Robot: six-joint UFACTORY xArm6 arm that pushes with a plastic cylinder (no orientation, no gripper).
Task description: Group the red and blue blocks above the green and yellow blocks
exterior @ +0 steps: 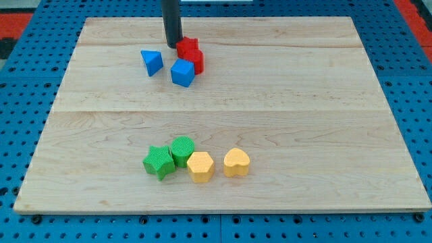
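My tip touches the board at the view's top, just left of the red blocks, which form a tight cluster, shapes unclear. A blue cube lies just below the tip, touching the red cluster. A blue triangular block sits left of the tip, a little apart. Near the view's bottom, a green star and a green round block touch each other. A yellow hexagonal block touches the green round block. A yellow heart block lies just right of it.
The wooden board rests on a blue pegboard table. A red area shows at the top left corner, beyond the board.
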